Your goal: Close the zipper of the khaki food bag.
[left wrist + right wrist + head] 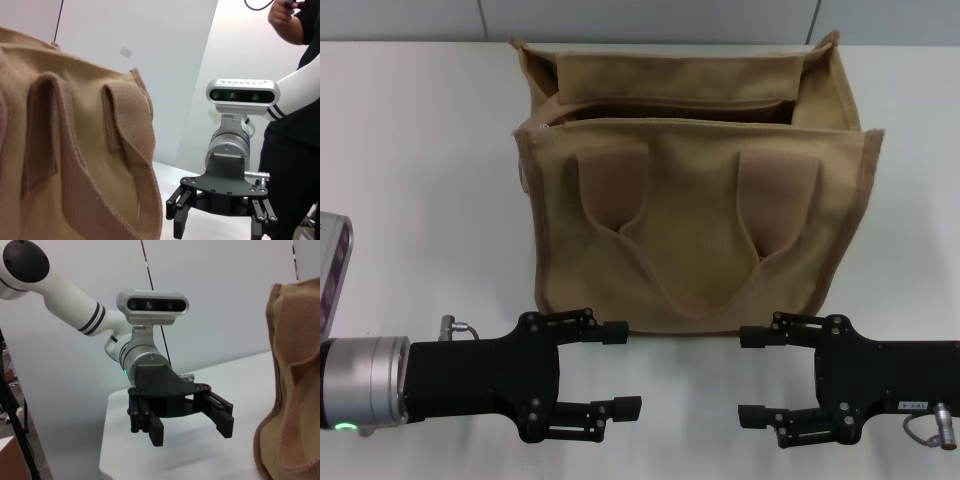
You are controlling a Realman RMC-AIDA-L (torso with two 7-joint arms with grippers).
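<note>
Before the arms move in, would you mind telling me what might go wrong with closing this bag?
1. The boxy khaki canvas bag gapes at the top and no pull tab is visible, so finding one may be difficult.
2. Its darker tan looped handle hangs down the front; the open left gripper or open right gripper, both low before the bag, could snag it.

The khaki food bag (690, 200) stands on the desk (420, 150) at 12 o'clock. The left gripper (620, 370) is at 7 o'clock and the right gripper (752, 375) at 5 o'clock, both just before the bag, facing each other.
</note>
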